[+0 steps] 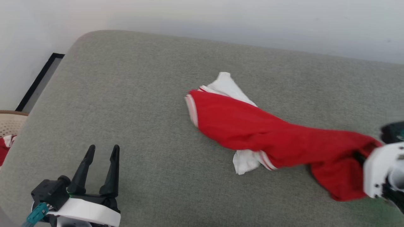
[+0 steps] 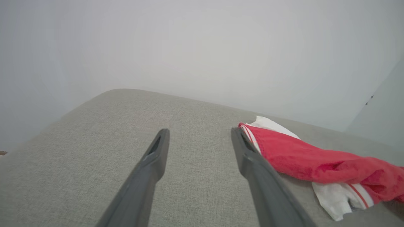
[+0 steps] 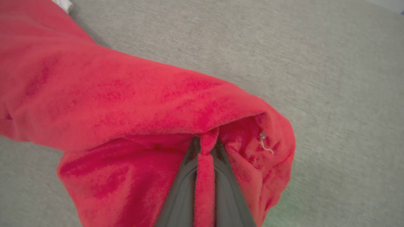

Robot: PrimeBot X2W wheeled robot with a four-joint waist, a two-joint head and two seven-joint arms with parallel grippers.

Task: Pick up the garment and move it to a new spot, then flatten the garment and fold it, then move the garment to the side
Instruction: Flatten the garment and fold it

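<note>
While the left gripper [image 1: 103,147] hovers at 7 o'clock in the head view, fingers apart and empty over bare cushion [image 1: 126,94], the right gripper [image 1: 359,156] at 4 o'clock is clamped on the garment [image 1: 268,132]. Its wrist view gives the detail: only a thin ridge of red knit is pinched between the fingers [image 3: 181,192], and loose folds bunch around them. From that hold the garment runs as a twisted roll toward 10 o'clock, ending near the middle of the cushion. One white sleeve end [image 1: 244,161] pokes out from under the roll at 6 o'clock; striped trim [image 1: 191,110] edges its far end, and a second sleeve end [image 1: 225,83] lies beyond at 12 o'clock, nearest the wall [image 1: 221,19]. Step in hand, as judged: the pick-up and carry to a new spot. A pinch this narrow on soft, stretchy knit will likely hold but could creep, so the lift should be slow and straight up until the far end clears the cushion; dragging would probably tighten the twist and make flattening harder. Open cushion toward 9 o'clock looks the better landing place. Lowering the hanging end first, then drawing the hold away from it, should lay the cloth out long rather than heaped. The left gripper is free to take a second edge there.
</note>
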